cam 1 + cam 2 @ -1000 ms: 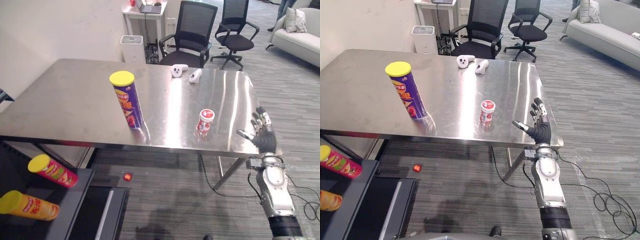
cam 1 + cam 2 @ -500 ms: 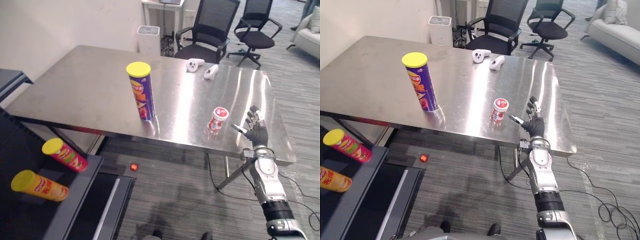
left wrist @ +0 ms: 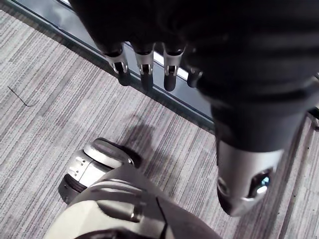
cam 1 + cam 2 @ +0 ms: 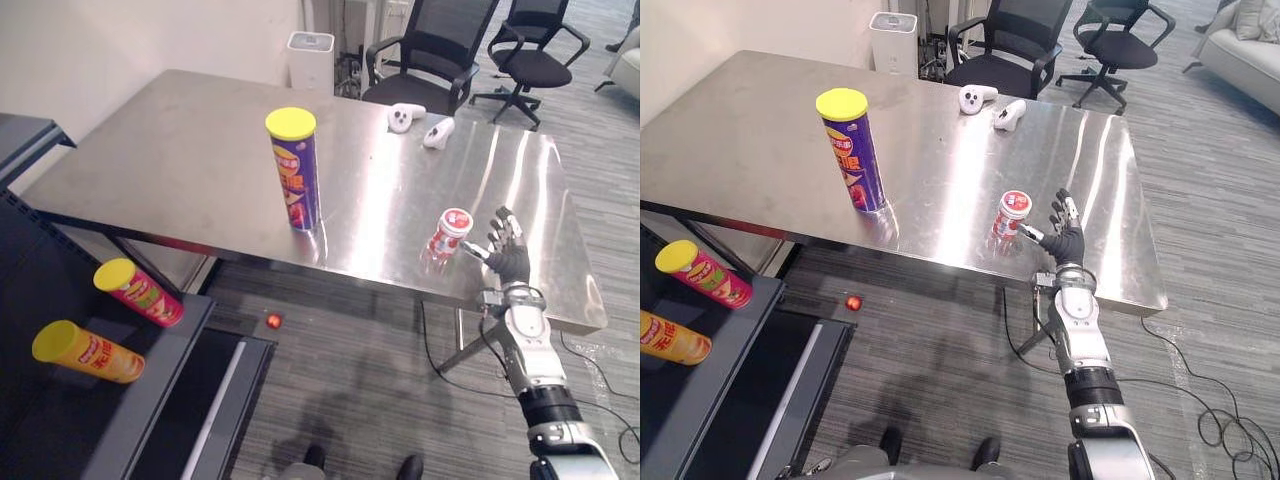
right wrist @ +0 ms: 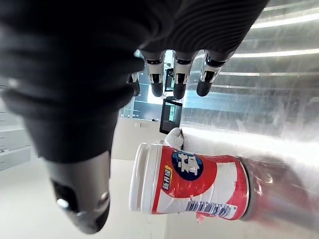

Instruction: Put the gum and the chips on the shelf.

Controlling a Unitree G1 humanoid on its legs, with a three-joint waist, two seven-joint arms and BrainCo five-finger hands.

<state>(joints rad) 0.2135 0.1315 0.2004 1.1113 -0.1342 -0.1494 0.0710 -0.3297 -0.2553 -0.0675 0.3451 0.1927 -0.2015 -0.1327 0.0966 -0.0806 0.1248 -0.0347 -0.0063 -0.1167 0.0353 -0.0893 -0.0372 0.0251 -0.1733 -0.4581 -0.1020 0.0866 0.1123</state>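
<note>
On the left, the dark shelf (image 4: pixel 140 400) already carries two chip cans standing upright, a red one (image 4: pixel 138 292) and an orange one (image 4: pixel 87 352). The left hand (image 3: pixel 145 62) hangs over the carpeted floor with its fingers relaxed and apart, holding nothing. On the steel tabletop (image 4: pixel 180 150) the purple chips can (image 4: pixel 294 170) stands upright near the front edge, untouched. Further right stands the red-and-white gum jar (image 4: pixel 446 234), also upright, with two white controllers (image 4: pixel 403 117) well behind it.

The change is at the right. A second ago the right hand (image 4: pixel 506 258) was off by the table's right edge, well apart from the jar; now it is just beside it. Its fingers (image 5: pixel 179 79) are straight and spread, the thumb reaching toward the jar, nothing closed yet. The gum looks like the first pick, and the grasp is about to begin; both items have yet to reach the shelf.
</note>
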